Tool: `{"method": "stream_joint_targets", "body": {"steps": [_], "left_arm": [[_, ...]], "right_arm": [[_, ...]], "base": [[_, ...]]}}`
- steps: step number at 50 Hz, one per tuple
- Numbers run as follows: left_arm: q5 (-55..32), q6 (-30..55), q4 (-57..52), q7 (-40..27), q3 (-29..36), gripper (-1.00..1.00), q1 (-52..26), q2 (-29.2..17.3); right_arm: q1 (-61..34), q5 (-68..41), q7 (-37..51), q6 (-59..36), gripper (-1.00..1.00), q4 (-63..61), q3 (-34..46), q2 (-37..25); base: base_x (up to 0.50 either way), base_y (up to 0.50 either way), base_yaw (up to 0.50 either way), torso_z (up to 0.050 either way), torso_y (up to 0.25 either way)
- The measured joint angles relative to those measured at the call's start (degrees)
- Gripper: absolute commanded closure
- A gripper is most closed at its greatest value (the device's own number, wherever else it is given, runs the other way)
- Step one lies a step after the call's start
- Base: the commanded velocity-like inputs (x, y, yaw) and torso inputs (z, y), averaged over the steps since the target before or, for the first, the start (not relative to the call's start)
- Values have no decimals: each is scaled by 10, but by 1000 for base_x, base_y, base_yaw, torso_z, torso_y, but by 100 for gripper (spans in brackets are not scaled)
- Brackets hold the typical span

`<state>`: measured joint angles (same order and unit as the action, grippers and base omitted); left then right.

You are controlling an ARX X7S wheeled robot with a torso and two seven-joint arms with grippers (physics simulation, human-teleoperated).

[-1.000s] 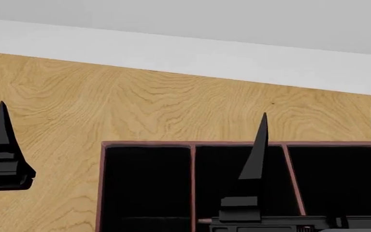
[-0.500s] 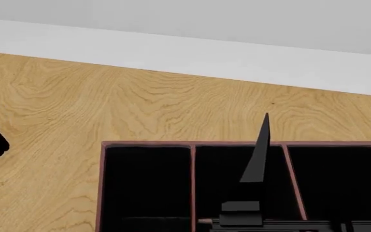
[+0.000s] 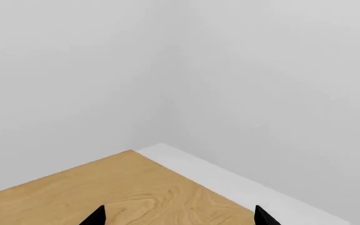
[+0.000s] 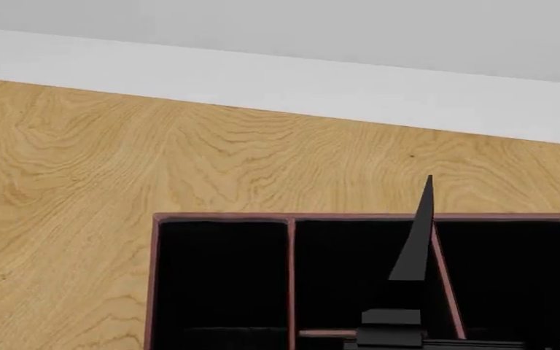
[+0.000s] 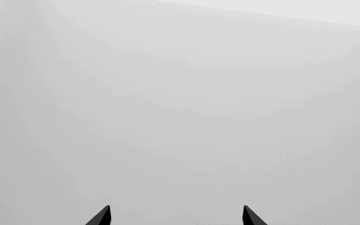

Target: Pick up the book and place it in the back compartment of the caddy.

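Left wrist view: the left gripper (image 3: 178, 219) shows two black fingertips well apart, so the claw is spread and holds nothing. It points over a corner of the wooden table (image 3: 105, 197), where a white border (image 3: 230, 185) meets plain grey walls. No book appears.

Head view: the caddy (image 4: 291, 277) sits on the table near the bottom edge of the frame, its rear wall facing open wood. One black finger (image 4: 416, 240) of the right arm rises over the divider between the middle and right sections. The book is not visible in this view.

Right wrist view: the right gripper (image 5: 176, 218) shows two tips set apart, spread and empty, aimed at blank wall.

Judgement: the book, wherever it lies, should be stiff and light; grip it across the covers. Thin dividers leave little clearance for the fingers; the table behind the caddy offers free room.
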<state>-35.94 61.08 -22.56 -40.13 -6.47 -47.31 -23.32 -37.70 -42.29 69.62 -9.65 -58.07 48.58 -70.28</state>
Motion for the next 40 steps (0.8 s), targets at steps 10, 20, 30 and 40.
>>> {"method": "stream_joint_targets", "body": {"steps": [10,20,30,40], "left_arm": [[12,2,72,-8,-2,-100,-32,1],[33,-5,171,-6,11,-100,-91,-2],[61,-20,332,18,38,-100,-192,-9],[97,-51,536,66,79,-100,-309,-13]], "right_arm": [[16,11,5,32,-100,5,4,-21],[23,17,11,45,-100,2,6,-33],[20,17,11,41,-100,2,8,-31],[15,16,8,33,-100,4,10,-24]], "base": [[0,0,0,0,0],[0,0,0,0,0],[0,0,0,0,0],[0,0,0,0,0]]}}
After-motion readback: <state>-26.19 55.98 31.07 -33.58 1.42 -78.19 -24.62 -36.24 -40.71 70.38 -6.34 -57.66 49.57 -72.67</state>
